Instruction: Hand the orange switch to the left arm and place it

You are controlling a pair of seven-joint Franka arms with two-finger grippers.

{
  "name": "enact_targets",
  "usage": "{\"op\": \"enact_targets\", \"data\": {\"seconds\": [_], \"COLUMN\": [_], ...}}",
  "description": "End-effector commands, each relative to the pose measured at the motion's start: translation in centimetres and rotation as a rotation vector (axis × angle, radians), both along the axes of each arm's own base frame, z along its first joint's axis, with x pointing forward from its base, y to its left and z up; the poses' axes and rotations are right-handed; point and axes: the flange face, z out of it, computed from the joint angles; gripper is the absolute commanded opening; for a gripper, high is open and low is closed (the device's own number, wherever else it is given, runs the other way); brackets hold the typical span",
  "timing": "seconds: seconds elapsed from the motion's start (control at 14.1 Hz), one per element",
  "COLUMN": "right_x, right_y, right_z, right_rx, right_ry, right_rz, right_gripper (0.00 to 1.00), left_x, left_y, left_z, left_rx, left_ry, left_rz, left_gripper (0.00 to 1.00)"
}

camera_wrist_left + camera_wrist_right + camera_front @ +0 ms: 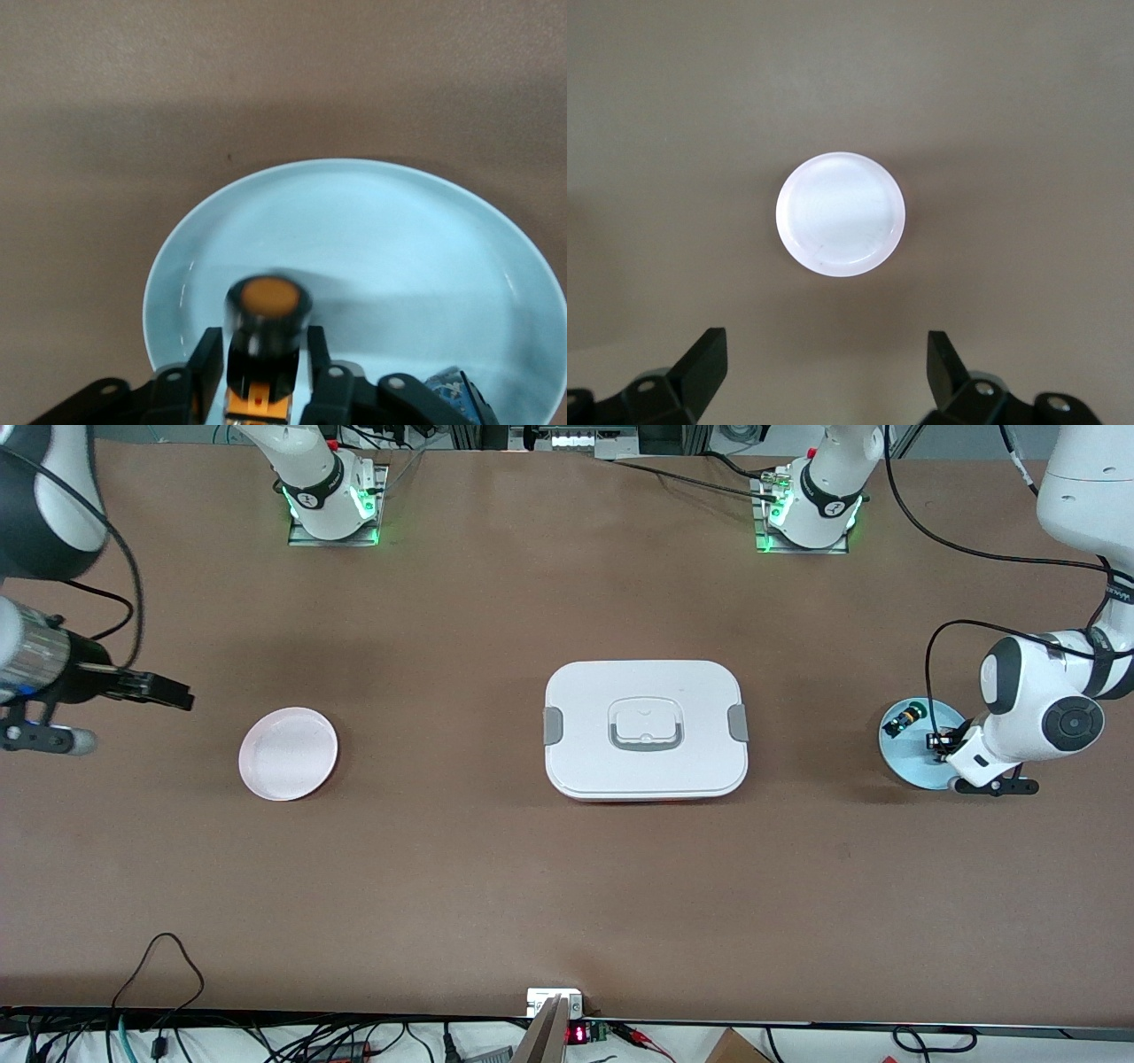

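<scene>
Pink plate: a small round pale-pink plate [288,754] lies on the brown table toward the right arm's end, well apart from the box.
Box: the large white rounded-rectangular plastic box [645,729] with grey side latches and a recessed lid handle sits mid-table, between the two plates.
Blue plate: a round light-blue plate [912,766] lies toward the left arm's end of the table.
Left gripper: the black two-finger left gripper [263,370] is low over the blue plate, its fingers opening around the orange switch.
Orange switch: the tiny black push-button switch with an orange cap [268,312] sits between those fingers, above the plate's surface.
Green-tipped switch: a similar small black switch with a green tip [906,716] lies on the blue plate, near its edge.
Right gripper: the black right gripper [826,370] hangs above the pink plate with fingers spread wide, holding nothing; this arm is moving.
</scene>
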Motion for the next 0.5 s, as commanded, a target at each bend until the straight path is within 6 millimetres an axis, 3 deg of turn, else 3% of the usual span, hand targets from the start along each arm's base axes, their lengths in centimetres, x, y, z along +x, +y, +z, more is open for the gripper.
{"op": "enact_targets", "data": {"seconds": [0.0,0.21,0.43], "right_x": [-0.8,-1.5,-3.5], "right_y": [-1.1,-1.1,-1.0], "right_z": [1.6,-0.1,-1.9], "right_rx": [-0.060,-0.064,-0.062], "right_ry": [-0.003,0.029,-0.055], "right_rz": [0.091,0.135,0.148], "right_gripper": [1.00,1.00,1.00], "left_x": [1.8,3.6,5.8], "left_y": [0.4,-0.1,-4.3], "left_z": [3.2,8.8,16.8], "left_rx": [0.036,0.049,-0.043], "left_ry": [-0.043,-0.044,-0.091], "left_rz": [-0.028,-0.011,0.039], "left_gripper": [1.00,1.00,1.00]}}
